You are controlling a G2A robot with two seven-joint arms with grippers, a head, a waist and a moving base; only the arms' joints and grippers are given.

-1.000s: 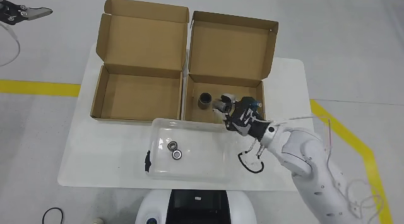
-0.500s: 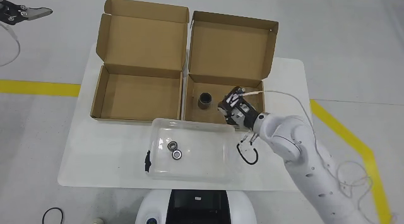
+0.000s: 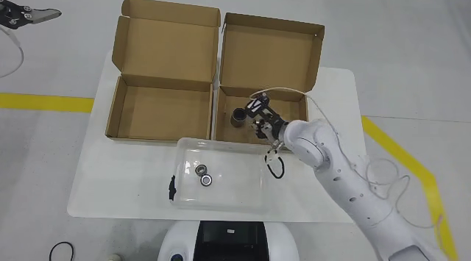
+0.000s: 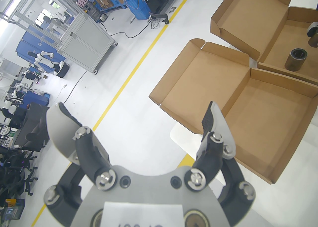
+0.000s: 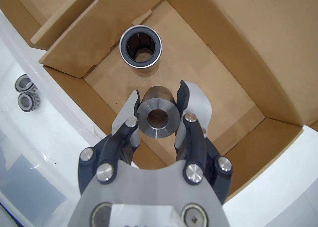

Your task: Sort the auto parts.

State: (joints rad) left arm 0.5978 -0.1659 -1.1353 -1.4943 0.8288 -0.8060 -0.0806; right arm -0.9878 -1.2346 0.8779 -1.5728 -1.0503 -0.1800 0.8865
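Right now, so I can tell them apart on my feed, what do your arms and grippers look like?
The left gripper and right gripper match: white fingers with black ribbed pads, black links, silver screws, a grey plate bearing a white label. The right arm is glossy white, with a thin white cable and a black cable loop.

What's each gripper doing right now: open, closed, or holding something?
Left gripper: open, holding nothing.
Right gripper: closed on a metal sleeve.
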